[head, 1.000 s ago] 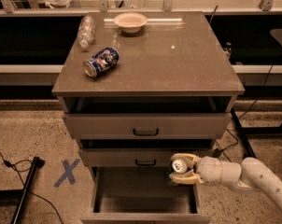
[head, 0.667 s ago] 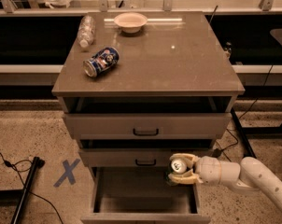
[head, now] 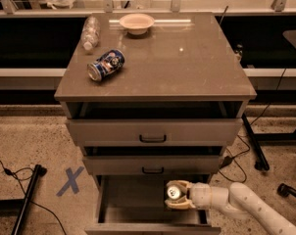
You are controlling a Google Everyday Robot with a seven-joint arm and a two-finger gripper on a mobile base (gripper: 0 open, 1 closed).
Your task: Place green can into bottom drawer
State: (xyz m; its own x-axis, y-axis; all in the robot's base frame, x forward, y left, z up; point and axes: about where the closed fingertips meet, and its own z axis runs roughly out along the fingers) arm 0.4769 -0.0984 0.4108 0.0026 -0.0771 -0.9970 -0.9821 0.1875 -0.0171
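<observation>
The green can (head: 175, 192) shows only its silver top with pull tab; it stands upright between my fingers. My gripper (head: 177, 196) is shut on it, reaching in from the lower right over the right part of the open bottom drawer (head: 133, 199), just below the front of the middle drawer (head: 153, 165). The can's green body is mostly hidden by the fingers. I cannot tell whether the can touches the drawer floor.
On the cabinet top (head: 187, 67) lie a blue-and-white can (head: 105, 65) on its side, a clear plastic bottle (head: 90, 32) and a pale bowl (head: 136, 22). The top drawer (head: 153, 131) is slightly open. A blue X (head: 70, 181) marks the floor at left.
The gripper with the can has moved down; otherwise nothing has moved.
</observation>
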